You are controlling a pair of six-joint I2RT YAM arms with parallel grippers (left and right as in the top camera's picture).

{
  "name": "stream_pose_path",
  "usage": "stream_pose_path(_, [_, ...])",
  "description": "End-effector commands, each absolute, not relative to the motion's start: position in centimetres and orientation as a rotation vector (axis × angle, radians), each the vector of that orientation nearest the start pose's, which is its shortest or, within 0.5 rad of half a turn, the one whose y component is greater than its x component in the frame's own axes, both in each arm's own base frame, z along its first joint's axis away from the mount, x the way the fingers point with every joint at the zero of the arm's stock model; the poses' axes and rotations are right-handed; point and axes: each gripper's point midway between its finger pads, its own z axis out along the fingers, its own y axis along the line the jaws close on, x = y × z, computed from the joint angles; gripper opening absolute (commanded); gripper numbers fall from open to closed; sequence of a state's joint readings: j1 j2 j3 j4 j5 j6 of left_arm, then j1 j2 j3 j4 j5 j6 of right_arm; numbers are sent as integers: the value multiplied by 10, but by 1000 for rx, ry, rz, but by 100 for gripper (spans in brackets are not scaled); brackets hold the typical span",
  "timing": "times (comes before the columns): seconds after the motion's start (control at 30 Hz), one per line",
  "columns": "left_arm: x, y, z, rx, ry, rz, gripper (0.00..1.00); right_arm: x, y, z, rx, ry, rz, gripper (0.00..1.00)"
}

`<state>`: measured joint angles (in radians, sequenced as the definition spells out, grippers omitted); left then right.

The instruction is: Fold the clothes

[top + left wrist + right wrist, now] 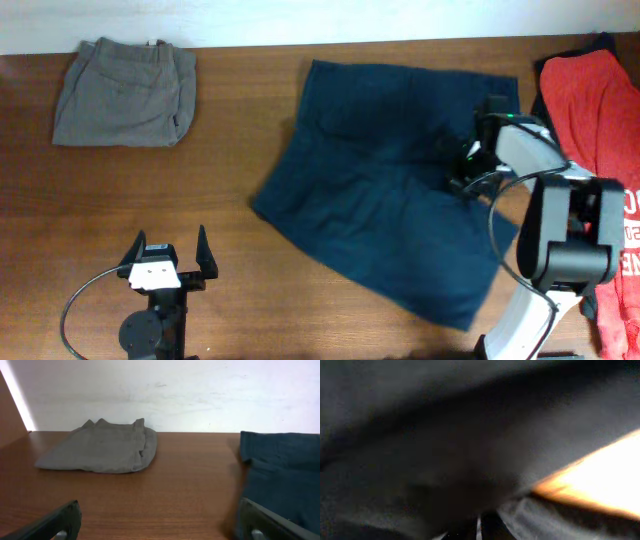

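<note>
Overhead view: a brown wooden table point(240, 270) with visible grain, bounded at its far edge by a plain white wall point(300, 20).

The navy shorts point(380, 180) lie spread open and unfolded on the right half of the table. They sit slightly askew, one edge near the wall and the other reaching toward the near side.

My right gripper point(462, 165) sits over the right-hand part of these shorts. Dark cloth, out of focus, fills my right wrist camera, with one bright orange-white patch point(600, 480) at the right. From these views I cannot tell whether this gripper is clamped on the cloth or merely resting on it.

My left gripper point(172, 245) stands over bare wood at the near left, well apart from every garment. Its fingers point(55, 522) are spread wide with nothing between them.

A folded pair of grey shorts point(125, 90) rests at the far left corner, close to the wall. My left wrist camera shows them as a low flat bundle point(100, 450), with the edge of the navy shorts point(282, 470) at the right.

A red T-shirt point(600, 110) lies at the right edge of the table, just beside my right arm. White lettering shows at the picture's border, too cropped to be read.
</note>
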<state>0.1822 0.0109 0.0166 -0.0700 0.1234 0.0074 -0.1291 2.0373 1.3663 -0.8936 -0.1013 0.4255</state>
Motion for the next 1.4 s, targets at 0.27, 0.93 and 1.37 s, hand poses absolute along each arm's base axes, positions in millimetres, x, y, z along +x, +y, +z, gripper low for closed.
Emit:
stream_pose_path(0.27, [245, 23, 160, -36, 1635, 45, 99, 439, -41, 115, 698, 2875, 316, 14])
stream_pose_path(0.93, [245, 23, 160, -36, 1635, 45, 99, 346, 229, 96, -689, 3087, 351, 99])
stream_pose_path(1.37, [245, 23, 160, -36, 1635, 45, 99, 321, 291, 33, -1056, 2961, 63, 99])
